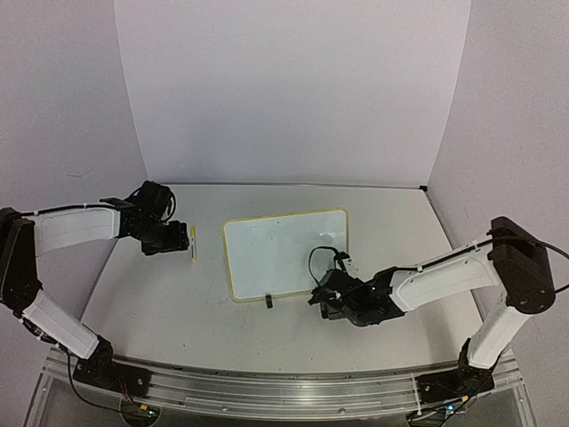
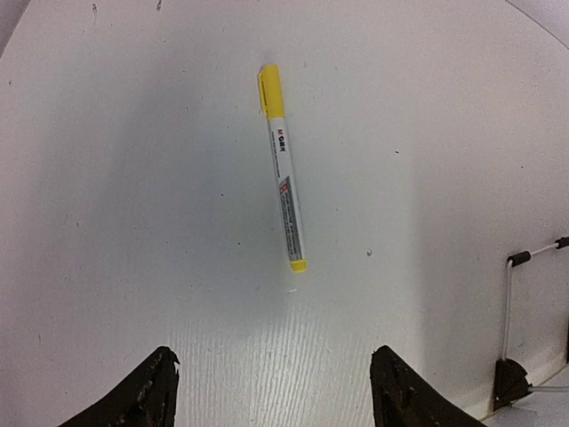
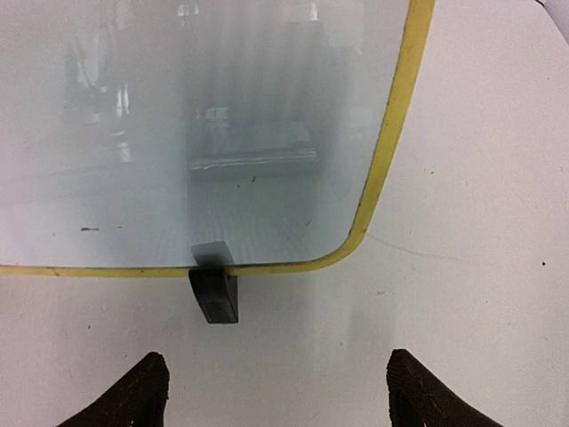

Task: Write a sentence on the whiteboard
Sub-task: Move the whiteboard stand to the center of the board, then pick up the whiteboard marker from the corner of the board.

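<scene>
The whiteboard [image 1: 284,253] stands upright mid-table, white with a pale yellow rim [image 3: 391,133] and a black clip foot [image 3: 213,295] on its lower edge. The sentence does not show in these views; the board's surface only reflects the room. A white marker [image 2: 284,169] with a yellow cap lies on the table to the left of the board [image 1: 193,242]. My left gripper [image 2: 276,396] hovers open just short of the marker's tail end, holding nothing. My right gripper [image 3: 277,396] stands open and empty at the board's lower right corner [image 1: 322,301], just short of the clip foot.
A second black clip foot [image 1: 268,302] sits further left on the board's lower edge. White walls close off the back and both sides of the table [image 1: 160,311]. A thin wire stand [image 2: 511,311] shows at the right edge of the left wrist view.
</scene>
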